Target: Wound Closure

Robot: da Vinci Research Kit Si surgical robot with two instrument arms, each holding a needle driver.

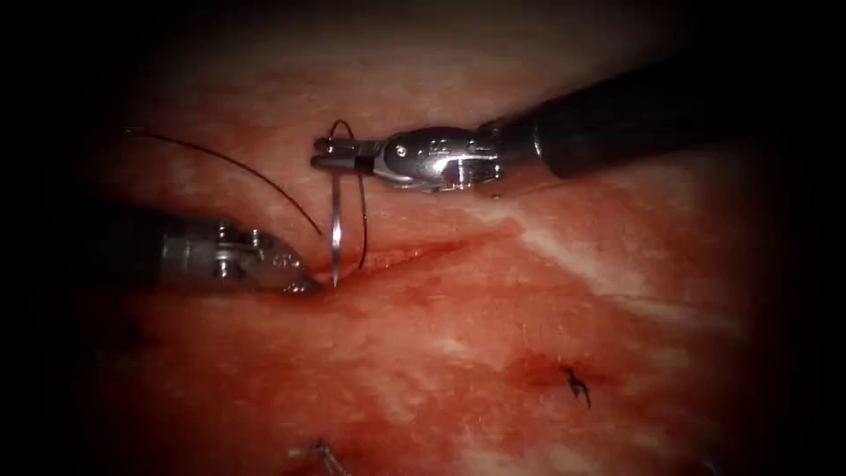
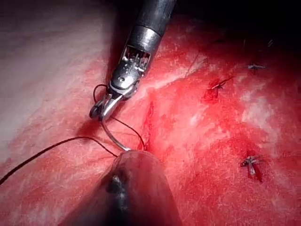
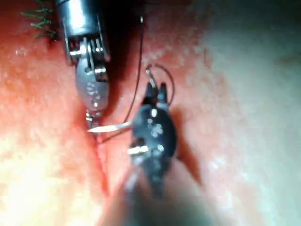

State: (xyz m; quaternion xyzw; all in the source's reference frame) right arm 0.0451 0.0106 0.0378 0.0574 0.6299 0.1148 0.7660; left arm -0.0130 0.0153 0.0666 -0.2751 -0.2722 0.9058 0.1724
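My right tool (image 1: pixel 319 157) comes in from the right, its jaws shut on the curved needle (image 1: pixel 336 229) near its tail end. The needle hangs down from the jaws, and its tip sits free at the surface by the left end of the cut (image 1: pixel 423 254), not in the tissue. My left tool (image 1: pixel 304 285) lies low on the left with shut jaws, its tip resting on the tissue beside the needle tip. Dark thread (image 1: pixel 229 163) arcs away to the left, and another strand loops down to the cut. In the right wrist view the needle (image 3: pixel 110 127) points at the left tool (image 3: pixel 89 120).
Knotted stitch ends (image 1: pixel 577 383) sit on the tissue to the lower right, and another (image 1: pixel 322 454) lies near the bottom edge. Red fluid (image 1: pixel 529 370) stains the tissue around them. A pale band of tissue (image 1: pixel 573 256) runs right of the cut.
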